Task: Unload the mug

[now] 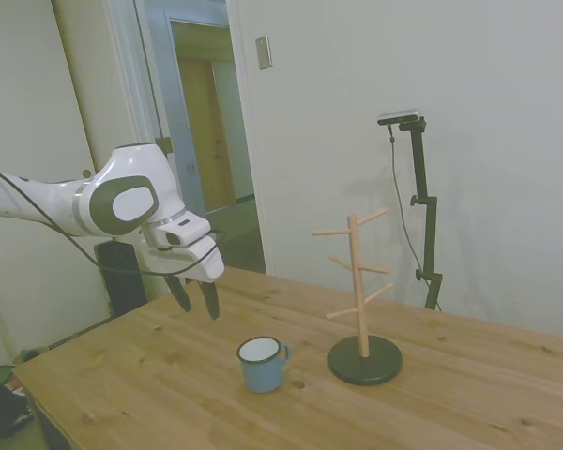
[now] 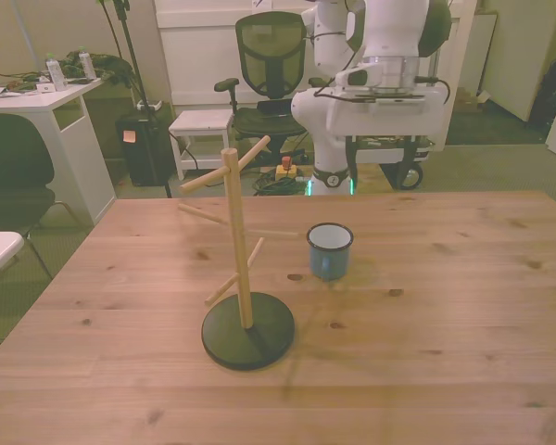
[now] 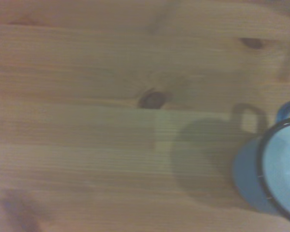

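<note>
The light-blue mug (image 1: 262,364) stands upright on the wooden table (image 1: 122,375), its white inside showing and its handle toward the peg stand. In the front view the mug (image 2: 330,250) sits to the right of the wooden peg stand (image 2: 236,241). All the pegs of the stand (image 1: 360,291) are bare. My gripper (image 1: 195,302) hangs above the table, left of the mug in the side view and well apart from it, open with nothing between its fingers. The wrist view catches part of the mug (image 3: 275,169) and its shadow on the wood.
The stand's round dark base (image 1: 364,360) rests close beside the mug. Behind the table in the front view are an office chair (image 2: 271,65) and a white desk (image 2: 46,102) at the front view's left. The table's near edge (image 2: 259,436) lies out of view past the bottom.
</note>
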Controlling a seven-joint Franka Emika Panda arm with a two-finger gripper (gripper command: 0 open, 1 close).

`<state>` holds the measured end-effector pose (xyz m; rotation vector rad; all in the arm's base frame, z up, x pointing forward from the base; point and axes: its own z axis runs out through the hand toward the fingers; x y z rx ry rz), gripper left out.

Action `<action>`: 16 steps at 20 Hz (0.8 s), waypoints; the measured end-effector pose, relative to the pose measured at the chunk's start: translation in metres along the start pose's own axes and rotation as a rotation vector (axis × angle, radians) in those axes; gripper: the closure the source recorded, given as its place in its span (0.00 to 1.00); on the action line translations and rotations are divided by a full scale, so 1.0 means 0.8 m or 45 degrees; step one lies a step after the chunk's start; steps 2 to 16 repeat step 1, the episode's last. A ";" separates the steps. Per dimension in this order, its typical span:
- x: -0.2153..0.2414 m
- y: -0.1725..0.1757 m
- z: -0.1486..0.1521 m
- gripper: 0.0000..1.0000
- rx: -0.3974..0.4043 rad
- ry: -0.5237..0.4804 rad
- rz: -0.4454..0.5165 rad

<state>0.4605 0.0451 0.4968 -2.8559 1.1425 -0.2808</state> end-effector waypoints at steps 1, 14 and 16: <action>-0.011 -0.006 0.000 0.00 0.006 -0.010 -0.016; -0.011 -0.006 0.000 0.00 0.006 -0.010 -0.016; -0.011 -0.006 0.000 0.00 0.006 -0.010 -0.016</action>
